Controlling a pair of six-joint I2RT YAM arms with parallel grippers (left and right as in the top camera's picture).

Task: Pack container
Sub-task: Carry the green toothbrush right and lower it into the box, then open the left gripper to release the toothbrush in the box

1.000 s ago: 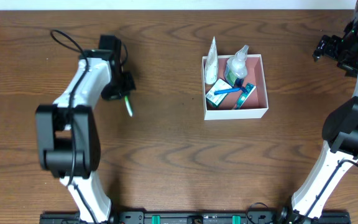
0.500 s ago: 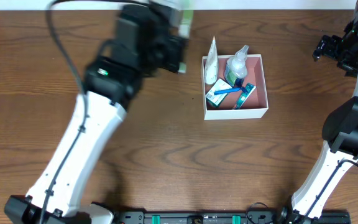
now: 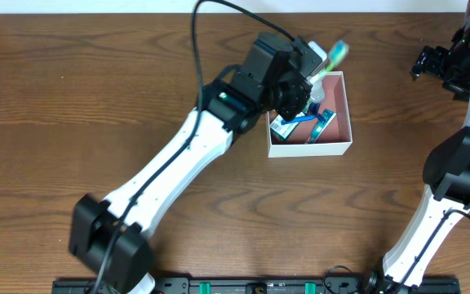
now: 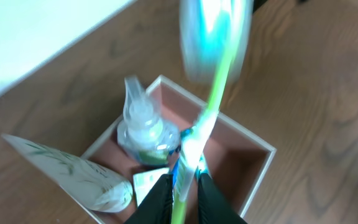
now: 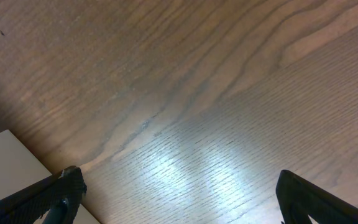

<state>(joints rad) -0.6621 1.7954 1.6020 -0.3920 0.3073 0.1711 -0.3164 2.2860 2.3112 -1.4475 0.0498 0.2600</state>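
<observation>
Container: square, shallow, lidless white-walled container [image 3: 312, 149] with a dusty pink inside. It stands on the table right of centre, toward the far edge.
Left gripper: black two-finger left gripper [image 3: 300, 86], hanging over the container's far-left part. Its fingers [image 4: 161, 198] are starting to open around the toothbrush handle.
Toothbrush: slim lime-green plastic toothbrush [image 4: 211, 115], tilted between the left gripper's fingers. The head end has blurred white-and-teal bristles, out past the container's far wall.
Bottle: clear plastic bottle [image 4: 143, 127] with a nozzle cap, inside the container near a corner. Its label is too blurred to read.
Tube: white squeeze tube [image 4: 73, 174] printed with green leaves. The cap end is in the container and the broad end reaches out over the wall. No lettering is legible.
Razor: blue plastic razor [image 3: 304, 120], lying across the carton.
Carton: small white-and-green carton [image 3: 283, 125], flat on the container floor. The print is too small to read.
Packet: flat teal packet [image 3: 323, 124], just beside the razor. Its text is unreadable.
Right gripper: black two-finger right gripper [image 3: 435, 64] at the table's far-right edge, well apart from the container. Its fingers [image 5: 67, 186] are spread wide and hold nothing.
Table: dark brown wood-grain table [image 3: 219, 188].
</observation>
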